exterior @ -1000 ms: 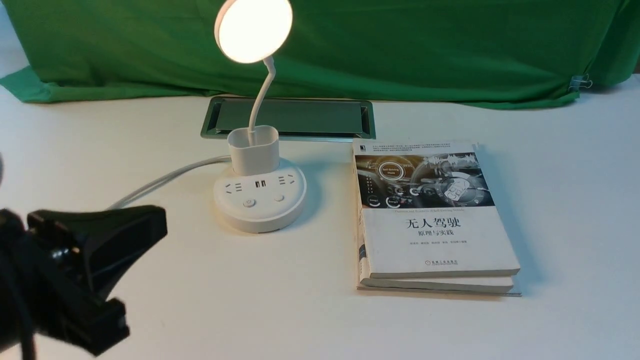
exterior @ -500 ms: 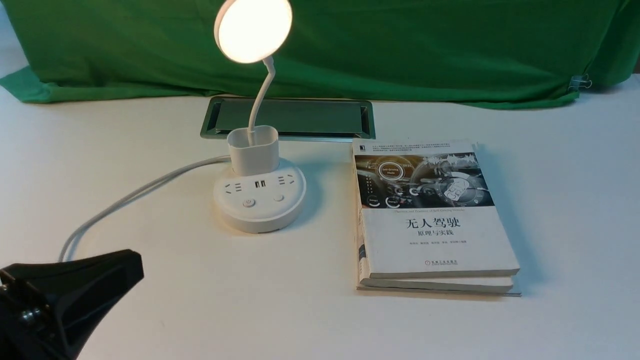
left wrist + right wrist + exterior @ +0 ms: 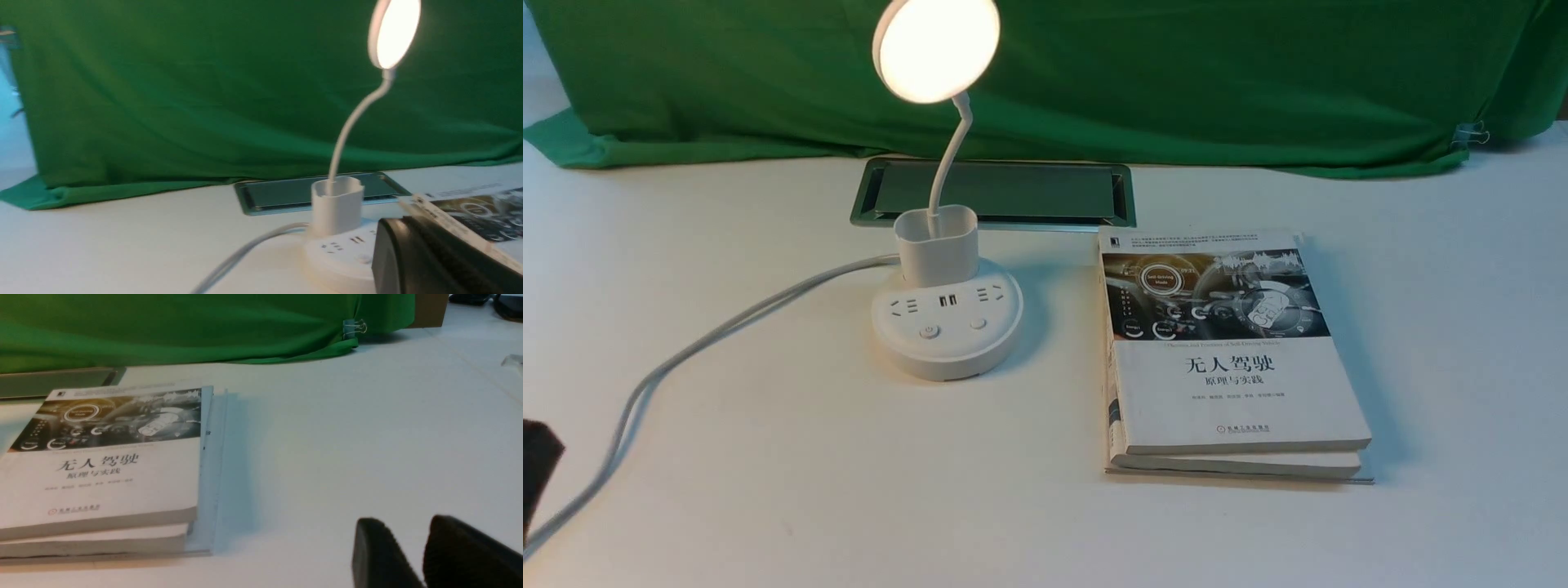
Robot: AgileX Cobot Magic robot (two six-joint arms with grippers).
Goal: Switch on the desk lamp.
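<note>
Front view: desk lamp (image 3: 937, 245) lit, ctr-left of frame, just left of book (image 3: 1233, 384); L gripper (image 3: 535, 461) at lower-left edge, grip can't tell; R gripper (image 3: 408, 526) slightly parted in wrist view.

You see a white desk lamp (image 3: 947, 327) of smooth plastic with a faint sheen, on a white table top (image 3: 849, 490) that looks smooth and matt. The green backdrop (image 3: 1176, 82) is matt, creased cloth. The white paperback book (image 3: 1233, 384) has a lightly glossy paper cover. The rectangular hatch frame (image 3: 1128, 196) looks like polished metal.
</note>
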